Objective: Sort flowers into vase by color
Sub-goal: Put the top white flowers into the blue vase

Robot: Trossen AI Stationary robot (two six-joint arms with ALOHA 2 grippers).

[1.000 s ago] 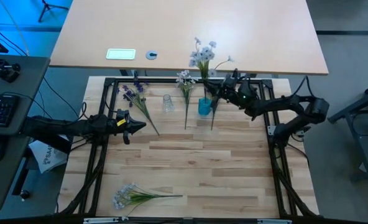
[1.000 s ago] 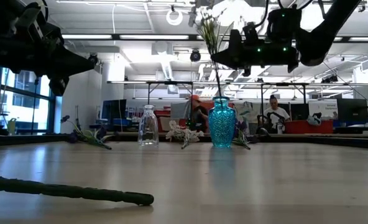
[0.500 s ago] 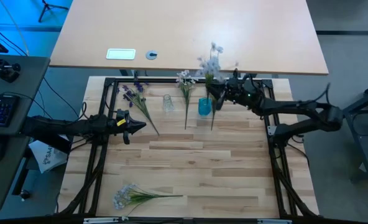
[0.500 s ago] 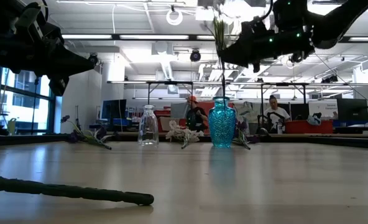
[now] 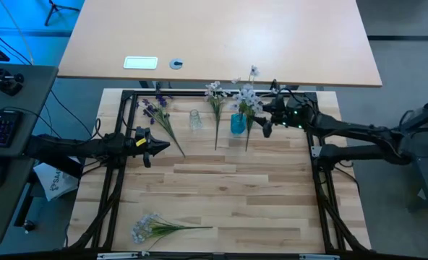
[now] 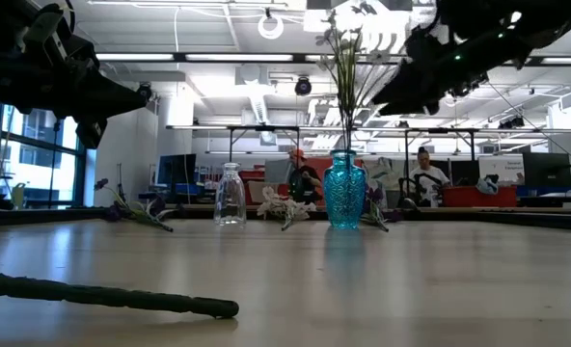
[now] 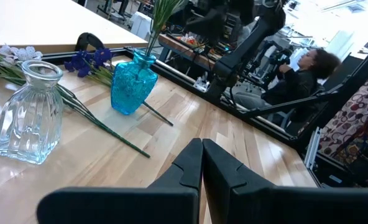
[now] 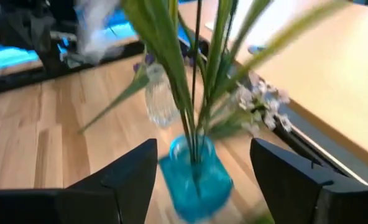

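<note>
A blue glass vase [image 5: 237, 125] stands at the far middle of the table. A sprig with pale blossoms [image 5: 245, 97] stands in it, stems in its neck [image 8: 195, 146]. My right gripper [image 5: 264, 119] is open just right of the vase, a finger [image 8: 129, 177] on either side and touching nothing. A clear glass vase [image 5: 194, 119] stands to the left. Purple flowers [image 5: 157, 113], a white sprig [image 5: 215, 97] and a purple stem [image 5: 248, 135] lie flat around the vases. Another pale sprig [image 5: 153, 227] lies near the front. My left gripper [image 5: 160, 148] hovers shut at the left.
A black metal frame [image 5: 199, 92] runs around the wooden tabletop. A large light table [image 5: 221, 36] stands just beyond the far edge. The middle of the tabletop [image 5: 221, 188] is bare wood. People sit in the room behind [image 6: 425, 173].
My right gripper has opened and let go of the pale sprig, then drawn back a little toward the table's right edge. The sprig has dropped lower into the blue vase and now stands upright there on its own.
</note>
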